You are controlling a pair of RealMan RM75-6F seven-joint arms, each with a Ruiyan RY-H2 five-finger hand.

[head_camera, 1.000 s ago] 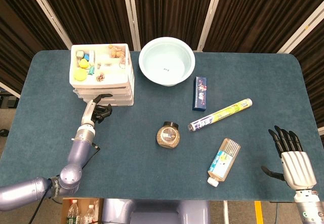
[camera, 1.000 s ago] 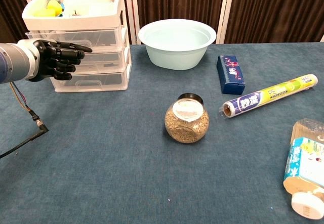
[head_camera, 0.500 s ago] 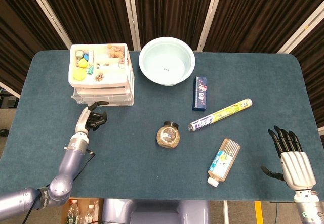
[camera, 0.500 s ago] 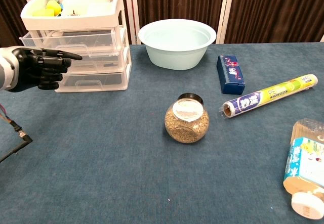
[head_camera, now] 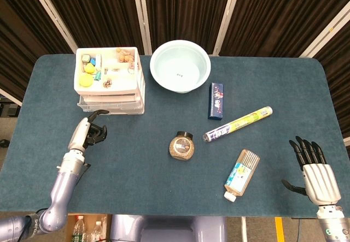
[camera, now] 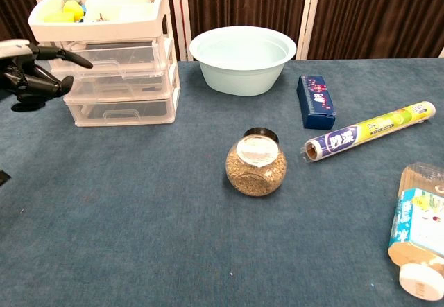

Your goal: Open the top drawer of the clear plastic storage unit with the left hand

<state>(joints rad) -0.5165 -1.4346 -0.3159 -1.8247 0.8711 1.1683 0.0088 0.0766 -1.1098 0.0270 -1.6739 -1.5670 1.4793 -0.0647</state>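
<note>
The clear plastic storage unit [head_camera: 112, 104] [camera: 121, 106] stands at the back left, with a white tray of small items on top. Its top drawer [camera: 114, 54] has its front ahead of the drawers below. My left hand [head_camera: 87, 133] [camera: 31, 71] hovers just in front of the unit's left corner. Its fingers are curled in and one digit points at the drawers. It holds nothing and looks apart from the unit. My right hand [head_camera: 314, 171] hovers at the near right with fingers spread and nothing in it.
A pale blue bowl [head_camera: 180, 66] sits beside the unit. A blue box [head_camera: 216, 100], a foil roll [head_camera: 238, 123], a round jar [head_camera: 181, 146] and a lying bottle [head_camera: 241, 174] occupy the middle and right of the blue table [head_camera: 136, 171].
My left hand has drawn back from the front of the drawers toward the table's near left. The storage unit shifted slightly. The right hand has not moved.
</note>
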